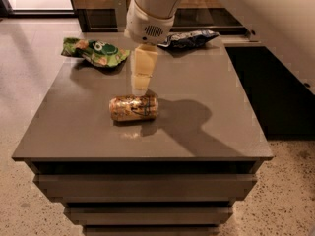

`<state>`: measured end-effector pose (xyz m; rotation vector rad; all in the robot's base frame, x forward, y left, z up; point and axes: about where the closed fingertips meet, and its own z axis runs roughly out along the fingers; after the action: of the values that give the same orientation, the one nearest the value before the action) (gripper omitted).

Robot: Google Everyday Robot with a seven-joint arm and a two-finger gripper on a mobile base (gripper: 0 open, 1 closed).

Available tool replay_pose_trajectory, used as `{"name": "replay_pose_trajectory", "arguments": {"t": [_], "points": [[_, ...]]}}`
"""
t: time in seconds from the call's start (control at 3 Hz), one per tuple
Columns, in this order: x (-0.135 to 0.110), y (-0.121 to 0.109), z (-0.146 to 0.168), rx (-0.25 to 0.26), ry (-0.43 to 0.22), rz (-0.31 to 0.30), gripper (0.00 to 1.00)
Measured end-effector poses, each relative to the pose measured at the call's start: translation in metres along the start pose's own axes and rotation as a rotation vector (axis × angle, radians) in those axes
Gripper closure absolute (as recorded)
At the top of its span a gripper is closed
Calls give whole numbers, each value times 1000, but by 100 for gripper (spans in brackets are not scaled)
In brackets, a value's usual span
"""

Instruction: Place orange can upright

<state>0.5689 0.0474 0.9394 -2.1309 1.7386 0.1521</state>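
Note:
The orange can (134,107) lies on its side near the middle of the grey table (211,132), its long axis running left to right. My gripper (140,87) hangs from the white arm, pointing down just above and behind the can's right half. Only pale yellow fingers seen side-on show, right over the can. It holds nothing that I can see.
A green snack bag (95,52) lies at the table's back left. A dark blue snack bag (189,38) lies at the back, right of the arm. The arm's shadow falls on the table right of the can. Drawers sit below the front edge.

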Motion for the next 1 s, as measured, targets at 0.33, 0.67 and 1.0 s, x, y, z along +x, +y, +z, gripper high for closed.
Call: {"name": "replay_pose_trajectory", "arguments": {"t": [0.33, 0.67, 1.0], "points": [[-3, 15, 17, -67, 6, 38, 0], [-2, 29, 34, -110, 15, 62, 0], [2, 41, 52, -138, 42, 58, 0]]}}
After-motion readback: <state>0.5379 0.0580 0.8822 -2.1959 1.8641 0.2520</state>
